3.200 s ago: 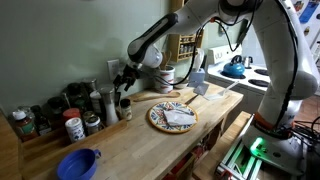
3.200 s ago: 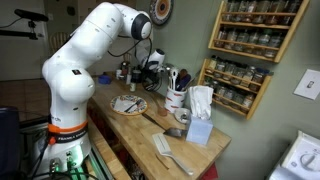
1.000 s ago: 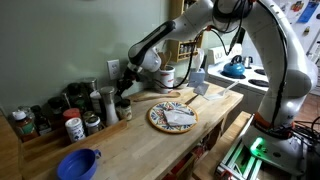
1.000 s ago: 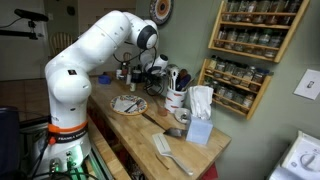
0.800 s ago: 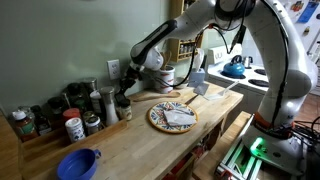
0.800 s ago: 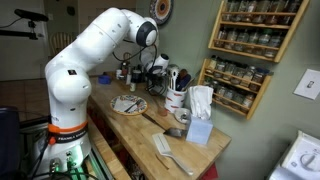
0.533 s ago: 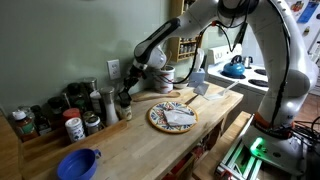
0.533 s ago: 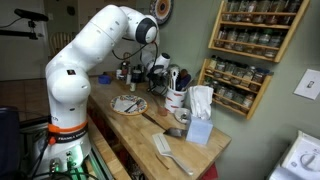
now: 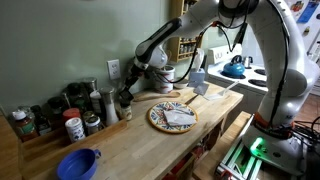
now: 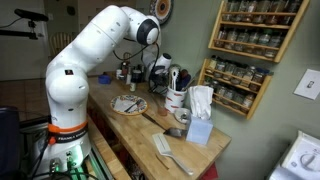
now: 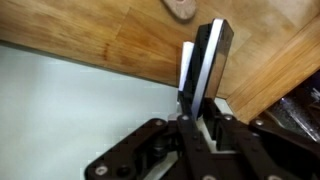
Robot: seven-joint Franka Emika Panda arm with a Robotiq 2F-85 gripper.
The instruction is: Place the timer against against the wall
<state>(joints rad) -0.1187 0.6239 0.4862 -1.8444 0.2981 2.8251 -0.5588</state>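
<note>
End effector [image 11: 203,112] clenched on the timer [image 11: 206,60]. Timer upright at the table [image 11: 90,25] edge, close to the wall [image 11: 70,110]; contact unclear.

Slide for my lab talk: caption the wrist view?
Gripper holds the timer at the seam between wooden counter and wall.

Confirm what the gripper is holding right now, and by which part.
The timer, pinched at its near end; the rest juts past the gripper.

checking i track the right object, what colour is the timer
The timer is black with a silvery edge, best seen in the wrist view.
</note>
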